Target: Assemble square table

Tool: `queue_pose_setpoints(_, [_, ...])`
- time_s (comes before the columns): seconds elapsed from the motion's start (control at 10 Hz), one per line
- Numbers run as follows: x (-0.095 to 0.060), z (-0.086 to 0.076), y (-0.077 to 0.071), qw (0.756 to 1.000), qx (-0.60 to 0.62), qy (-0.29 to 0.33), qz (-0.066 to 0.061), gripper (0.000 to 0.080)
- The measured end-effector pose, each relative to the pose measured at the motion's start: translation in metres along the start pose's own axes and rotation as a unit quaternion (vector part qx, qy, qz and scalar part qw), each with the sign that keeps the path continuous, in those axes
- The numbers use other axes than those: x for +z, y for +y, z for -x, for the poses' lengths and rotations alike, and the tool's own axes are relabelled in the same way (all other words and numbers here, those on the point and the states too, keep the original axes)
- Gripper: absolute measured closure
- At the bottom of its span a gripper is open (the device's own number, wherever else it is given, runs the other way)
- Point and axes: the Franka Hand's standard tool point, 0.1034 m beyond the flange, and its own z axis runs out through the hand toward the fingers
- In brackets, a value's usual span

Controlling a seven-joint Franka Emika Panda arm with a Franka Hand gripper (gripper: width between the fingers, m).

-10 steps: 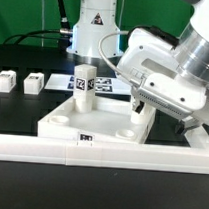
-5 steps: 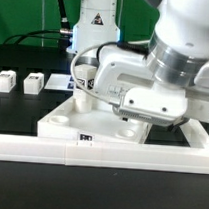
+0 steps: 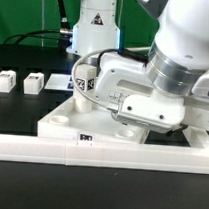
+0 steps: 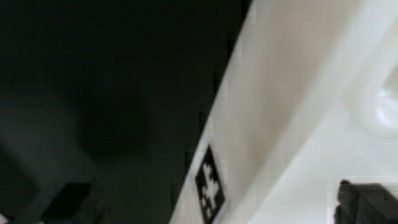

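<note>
Tabletop (image 3: 53,123) lies flat, sockets up, its front edge at an angle to the L-shaped rail (image 3: 30,147) just before it. It is square, so no long axis. One leg (image 3: 83,87) stands upright at its far side, tag toward the camera; a second is hidden behind the gripper. A third leg (image 3: 6,81) and fourth leg (image 3: 34,82) sit apart on the black table (image 3: 17,187). Gripper (image 4: 210,200) hangs over the tabletop's tagged edge, jaws spread wide — gripping nothing visible. Green backdrop (image 3: 13,7) behind.

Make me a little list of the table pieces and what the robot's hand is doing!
Table top: white square tray, lying flat behind the rail
Standing legs: two white blocks, upright on the table top, one hidden behind the gripper
Loose legs: two, on the black table at the exterior view's left
Rail: long, white, in front
Gripper: open, holding nothing, close above the table top's tagged edge
</note>
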Motion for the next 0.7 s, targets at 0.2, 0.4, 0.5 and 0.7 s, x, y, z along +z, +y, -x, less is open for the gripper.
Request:
queue_pose_setpoints(0.2, [0.000,0.001,0.000,1.000,0.003,-0.003,-0.001,0.0151])
queue_pose_setpoints(0.4, [-0.009,0.006,0.000,0.998,0.017,-0.060,-0.028,0.0151])
queue_pose_setpoints(0.5, [-0.013,0.005,0.002,0.995,0.032,-0.086,-0.048,0.0151])
queue_pose_setpoints(0.7, [-0.014,0.002,0.014,0.989,0.031,-0.117,-0.086,0.0151])
